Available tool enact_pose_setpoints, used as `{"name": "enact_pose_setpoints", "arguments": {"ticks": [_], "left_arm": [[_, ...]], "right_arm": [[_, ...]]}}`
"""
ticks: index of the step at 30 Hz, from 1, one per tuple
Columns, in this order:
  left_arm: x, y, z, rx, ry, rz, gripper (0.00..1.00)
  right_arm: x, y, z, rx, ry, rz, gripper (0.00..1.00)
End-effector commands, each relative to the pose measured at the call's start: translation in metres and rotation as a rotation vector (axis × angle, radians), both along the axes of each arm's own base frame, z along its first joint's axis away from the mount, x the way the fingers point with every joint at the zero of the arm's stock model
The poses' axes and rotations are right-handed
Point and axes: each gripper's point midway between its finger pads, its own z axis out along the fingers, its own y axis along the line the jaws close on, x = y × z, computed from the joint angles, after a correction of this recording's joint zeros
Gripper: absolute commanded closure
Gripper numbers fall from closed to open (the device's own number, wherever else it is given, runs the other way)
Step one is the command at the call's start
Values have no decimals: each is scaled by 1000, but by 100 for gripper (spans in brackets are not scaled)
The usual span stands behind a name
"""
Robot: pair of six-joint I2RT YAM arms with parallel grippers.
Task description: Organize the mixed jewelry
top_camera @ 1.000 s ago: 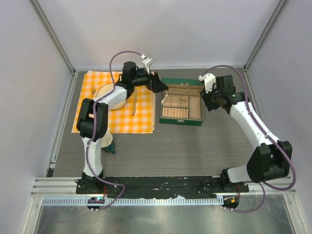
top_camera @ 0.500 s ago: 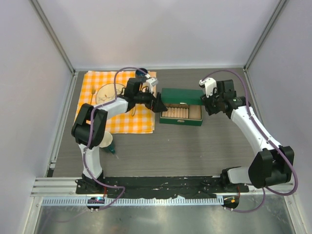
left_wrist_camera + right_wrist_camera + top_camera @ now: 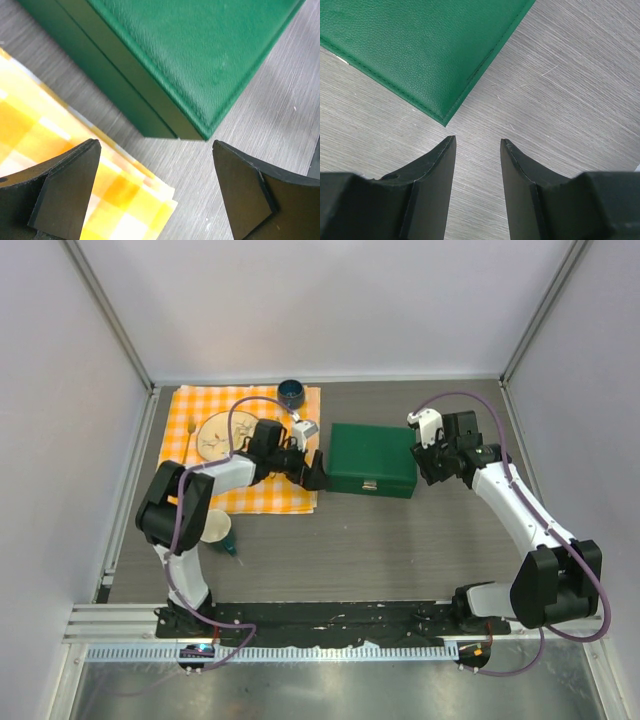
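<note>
Green box [image 3: 372, 458] closed; left jaws wide apart, right jaws narrowly parted, both empty.

Pebbled, leather-like green on the box [image 3: 405, 45], matt, with a stitched edge and a small shiny metal clasp [image 3: 369, 485]. Brushed grey on the desk [image 3: 560, 75], finely streaked, faintly sheened. Soft woven checked cloth [image 3: 45, 150], matt. Smooth matt black plastic on the left pincer [image 3: 154, 145] and right pincer [image 3: 478, 140].
</note>
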Motion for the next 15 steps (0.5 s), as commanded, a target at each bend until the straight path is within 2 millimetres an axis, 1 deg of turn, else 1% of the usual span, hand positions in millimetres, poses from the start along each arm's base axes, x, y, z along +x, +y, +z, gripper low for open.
{"name": "enact_pose_setpoints", "arguments": {"ticks": [1, 3, 5, 6, 8, 11, 12, 13, 14, 15], "left_arm": [[-9, 8, 21, 11, -81, -7, 0], [-16, 11, 26, 10, -90, -13, 0], [-19, 12, 32, 9, -104, -18, 0], [-21, 13, 36, 7, -112, -19, 0], [-21, 14, 52, -2, -158, -18, 0], [-13, 13, 70, 0, -214, 3, 0], [-7, 12, 80, -2, -235, 12, 0], [-3, 10, 83, 7, -248, 22, 0], [2, 8, 82, 18, -250, 29, 0], [9, 4, 91, 18, -270, 33, 0]], "right_arm": [[7, 4, 12, 34, -52, -2, 53], [8, 5, 10, 36, -48, -2, 53], [8, 6, 9, 39, -46, 1, 53], [9, 6, 10, 40, -49, 0, 53], [9, 6, 11, 48, -55, -4, 53], [11, 7, 15, 56, -70, -8, 53], [12, 8, 16, 57, -74, -9, 53], [13, 8, 17, 59, -78, -12, 53], [14, 7, 18, 63, -85, -22, 53], [15, 7, 20, 63, -89, -25, 53]]}}
